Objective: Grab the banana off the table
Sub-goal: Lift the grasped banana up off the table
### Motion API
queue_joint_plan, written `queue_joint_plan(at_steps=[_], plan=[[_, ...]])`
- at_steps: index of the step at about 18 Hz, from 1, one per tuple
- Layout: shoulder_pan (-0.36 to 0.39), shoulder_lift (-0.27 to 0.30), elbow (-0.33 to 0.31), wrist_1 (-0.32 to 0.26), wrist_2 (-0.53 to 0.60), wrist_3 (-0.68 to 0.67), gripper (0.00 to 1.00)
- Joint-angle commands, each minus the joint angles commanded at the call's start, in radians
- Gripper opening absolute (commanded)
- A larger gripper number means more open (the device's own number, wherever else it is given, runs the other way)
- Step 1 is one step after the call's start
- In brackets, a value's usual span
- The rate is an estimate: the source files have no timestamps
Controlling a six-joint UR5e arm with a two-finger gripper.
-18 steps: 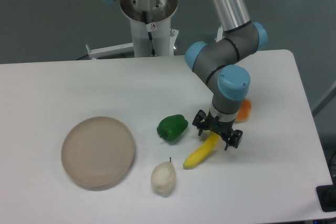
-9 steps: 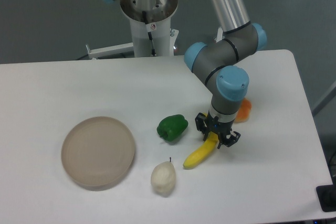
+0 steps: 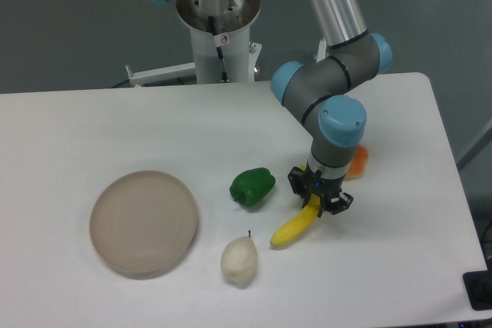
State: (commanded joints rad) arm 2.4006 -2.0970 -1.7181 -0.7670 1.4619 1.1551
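The yellow banana (image 3: 290, 229) lies slanted on the white table (image 3: 400, 259), its lower end pointing toward the front left. My gripper (image 3: 317, 202) points straight down over the banana's middle, and its black fingers are shut on it. The banana's far tip shows behind the fingers. I cannot tell whether the banana still touches the tabletop.
A green pepper (image 3: 252, 187) sits just left of the gripper. A whitish pear-shaped fruit (image 3: 239, 260) lies in front of it. An orange lump (image 3: 357, 162) shows behind the arm's wrist. A round beige plate (image 3: 144, 222) rests at the left.
The fingers, spread wide around the banana's middle a second ago, have closed onto it. The banana has shifted very slightly.
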Motion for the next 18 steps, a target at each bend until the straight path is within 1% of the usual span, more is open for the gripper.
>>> queue_joint_plan(at_steps=[2,4,6,8,14,18], plan=[[0.002,0.003,0.024,0.0,0.0,0.024,0.29],[0.002,0.006,0.052,0.0,0.002,0.061,0.29],[0.002,0.006,0.106,-0.005,-0.002,0.061,0.29],[0.0,0.012,0.136,-0.003,-0.003,0.061,0.29],[-0.011,0.012,0.221,-0.003,-0.005,0.052,0.3],[-0.012,0.012,0.261,-0.006,0.002,0.061,0.3]])
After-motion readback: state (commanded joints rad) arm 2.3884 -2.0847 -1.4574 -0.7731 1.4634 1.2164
